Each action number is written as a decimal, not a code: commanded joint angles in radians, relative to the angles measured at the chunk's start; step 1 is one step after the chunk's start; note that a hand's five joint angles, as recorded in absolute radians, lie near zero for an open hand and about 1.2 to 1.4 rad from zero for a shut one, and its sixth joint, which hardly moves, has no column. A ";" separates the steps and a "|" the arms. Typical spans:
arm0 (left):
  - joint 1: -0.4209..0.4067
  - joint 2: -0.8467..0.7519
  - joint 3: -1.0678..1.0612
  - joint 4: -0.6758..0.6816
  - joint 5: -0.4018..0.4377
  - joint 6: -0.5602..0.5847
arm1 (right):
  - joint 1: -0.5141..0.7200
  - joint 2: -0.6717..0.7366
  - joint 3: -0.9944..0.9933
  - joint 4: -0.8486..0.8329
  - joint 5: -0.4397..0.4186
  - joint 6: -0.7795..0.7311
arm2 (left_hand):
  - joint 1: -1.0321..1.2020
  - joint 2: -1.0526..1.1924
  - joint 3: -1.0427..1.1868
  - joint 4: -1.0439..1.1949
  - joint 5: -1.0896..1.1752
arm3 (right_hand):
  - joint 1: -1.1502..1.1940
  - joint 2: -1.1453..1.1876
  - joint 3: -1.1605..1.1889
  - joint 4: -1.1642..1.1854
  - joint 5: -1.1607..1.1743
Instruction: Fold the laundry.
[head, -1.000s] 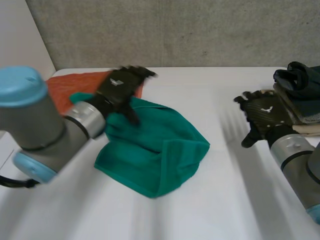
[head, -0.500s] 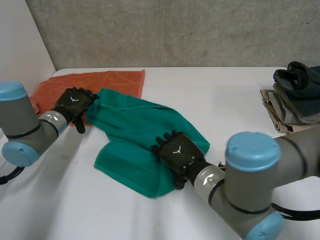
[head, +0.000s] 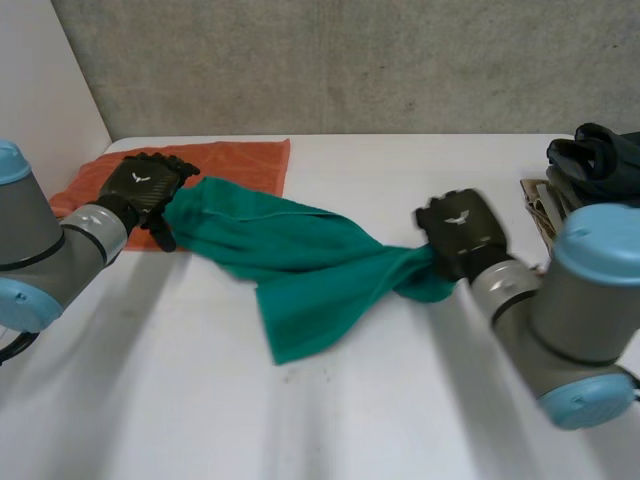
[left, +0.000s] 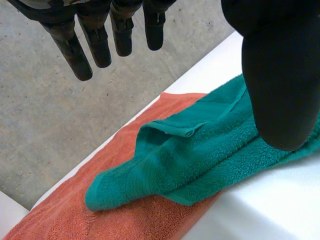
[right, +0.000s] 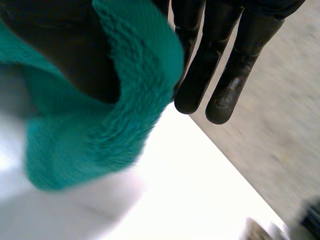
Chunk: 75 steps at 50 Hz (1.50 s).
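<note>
A green towel (head: 300, 260) lies stretched across the white table (head: 400, 410) between my two hands. My left hand (head: 145, 188) is at the towel's left end, over the edge of an orange towel (head: 240, 160). In the left wrist view its fingers (left: 95, 45) are straight and above the green towel (left: 200, 155), with nothing held. My right hand (head: 460, 232) is at the towel's right end. There the green cloth (right: 100, 130) is wrapped over the thumb and pinched against the fingers (right: 200, 75).
The orange towel (left: 125, 220) lies flat at the table's back left, under the green towel's left end. A pile of dark clothes (head: 595, 165) on folded beige cloth sits at the right edge. A grey wall stands behind the table.
My right hand has closed on the green towel and dragged its end to the right, pulling the bunched cloth out long. My left hand has moved to the left end.
</note>
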 joint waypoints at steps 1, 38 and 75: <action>-0.004 0.033 -0.054 0.002 0.003 -0.013 | -0.268 -0.001 -0.024 -0.007 -0.041 -0.033 | 0.031 0.017 0.011 0.020 0.004 | 0.399 0.218 0.217 0.209 0.236; -0.095 -0.298 0.256 0.112 0.007 0.006 | -0.230 -0.231 0.096 0.255 -0.003 0.088 | 0.219 0.205 0.199 0.208 0.192 | -0.823 -1.004 -1.005 -1.013 -0.986; -0.142 -0.238 0.239 0.106 -0.060 -0.005 | -0.213 0.108 0.041 0.180 -0.026 0.165 | 1.202 1.188 1.182 1.191 1.175 | -0.310 -0.492 -0.493 -0.501 -0.474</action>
